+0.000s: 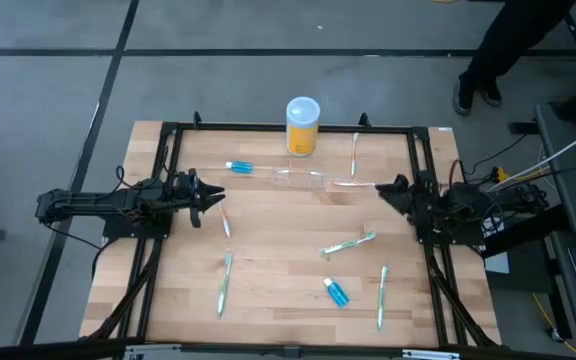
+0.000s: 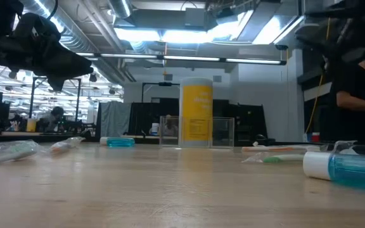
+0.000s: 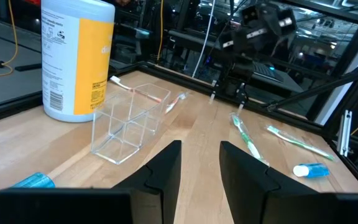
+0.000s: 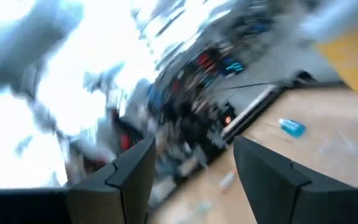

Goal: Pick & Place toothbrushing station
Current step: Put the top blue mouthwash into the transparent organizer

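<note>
left hand [image 1: 211,196]: open, table's left edge | right hand [image 1: 386,190]: open, table's right edge

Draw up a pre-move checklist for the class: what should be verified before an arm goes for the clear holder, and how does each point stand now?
1. Clear holder located, upright on the table: ok.
2. Left gripper open and empty: ok.
3. Right gripper open and empty: ok.
4. Path from left gripper to holder free of toothbrushes: ok.
5. Room around the holder: not ok; the yellow container stands close beside it.
6. Holder compartments empty: ok in the left wrist view.
</note>
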Available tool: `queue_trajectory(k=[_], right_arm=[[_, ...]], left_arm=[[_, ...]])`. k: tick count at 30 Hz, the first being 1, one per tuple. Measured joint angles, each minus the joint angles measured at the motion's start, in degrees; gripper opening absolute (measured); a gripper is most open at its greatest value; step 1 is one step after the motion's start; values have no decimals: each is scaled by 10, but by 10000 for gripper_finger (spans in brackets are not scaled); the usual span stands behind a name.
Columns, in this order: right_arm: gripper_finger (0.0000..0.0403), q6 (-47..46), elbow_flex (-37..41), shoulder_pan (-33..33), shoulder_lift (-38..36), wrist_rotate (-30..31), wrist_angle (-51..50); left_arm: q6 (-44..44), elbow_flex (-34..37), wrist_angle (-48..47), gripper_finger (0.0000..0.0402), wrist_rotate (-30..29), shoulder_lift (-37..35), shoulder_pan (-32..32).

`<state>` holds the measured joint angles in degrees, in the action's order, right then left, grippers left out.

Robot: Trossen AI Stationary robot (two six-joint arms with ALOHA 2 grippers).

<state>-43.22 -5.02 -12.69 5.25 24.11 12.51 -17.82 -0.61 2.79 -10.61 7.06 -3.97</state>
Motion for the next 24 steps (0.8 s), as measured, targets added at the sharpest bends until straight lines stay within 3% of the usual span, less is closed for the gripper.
queue_trajectory(k=[3,7,9,11,16,19,22,24], right_arm=[[220,-174,0,0,25,57,-17],[220,-338,0,0,80,-30,-21],[220,-348,0,-2,108,-77,-6],[220,-348,0,-3,139,-79,24],[220,-329,0,-3,209,14,98],[220,-380,0,-5,248,53,110],[220,-431,1,-14,286,59,131],[220,-422,1,-17,310,69,201]], left_arm=[[0,0,0,106,0,0,0],[0,0,0,106,0,0,0],[0,0,0,106,0,0,0],[0,0,0,106,0,0,0],[0,0,0,106,0,0,0],[6,0,0,106,-5,0,0],[25,0,19,106,-64,0,0],[-57,0,75,106,-82,0,0]])
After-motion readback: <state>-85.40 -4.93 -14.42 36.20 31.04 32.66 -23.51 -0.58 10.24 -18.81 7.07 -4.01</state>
